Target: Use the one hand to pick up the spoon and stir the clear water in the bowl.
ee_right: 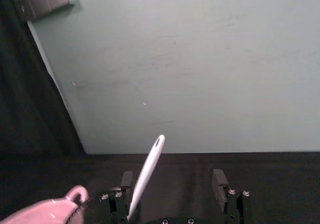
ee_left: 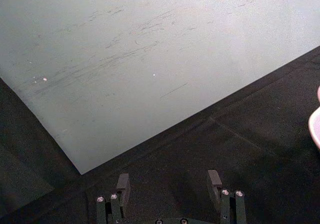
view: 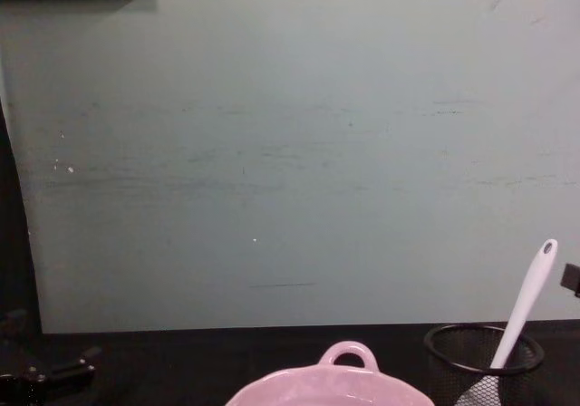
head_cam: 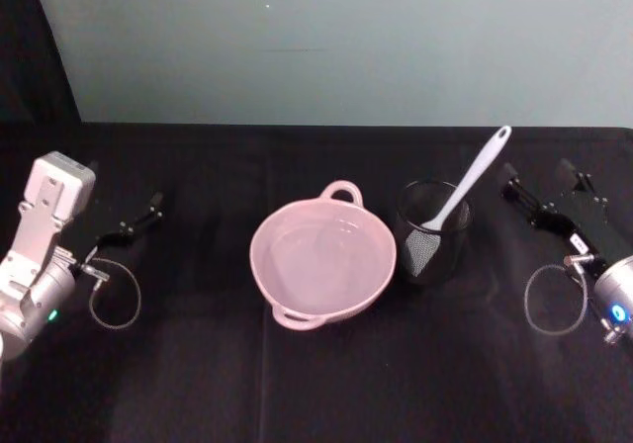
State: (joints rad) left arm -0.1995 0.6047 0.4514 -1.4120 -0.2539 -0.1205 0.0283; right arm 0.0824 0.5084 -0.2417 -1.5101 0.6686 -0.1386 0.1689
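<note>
Spoon [head_cam: 473, 184] stands blade-down in the black mesh cup [head_cam: 450, 253], at 3 o'clock of the pink bowl [head_cam: 265, 283] on the worktop [head_cam: 316, 384]. Its handle leans toward 1 o'clock. Right gripper [head_cam: 539, 181] is the nearer arm, so the spoon lies at its 9 o'clock. Jaws are wide apart and hold nothing. Left gripper [ee_left: 168, 183] is parked at the bowl's 9 o'clock, jaws apart and empty. Water [head_cam: 318, 255] not yet stirred.

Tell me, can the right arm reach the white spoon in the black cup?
Probably yes. The spoon leans out of the mesh cup toward the open right gripper, nothing between them; the left gripper is parked beyond the bowl.
</note>
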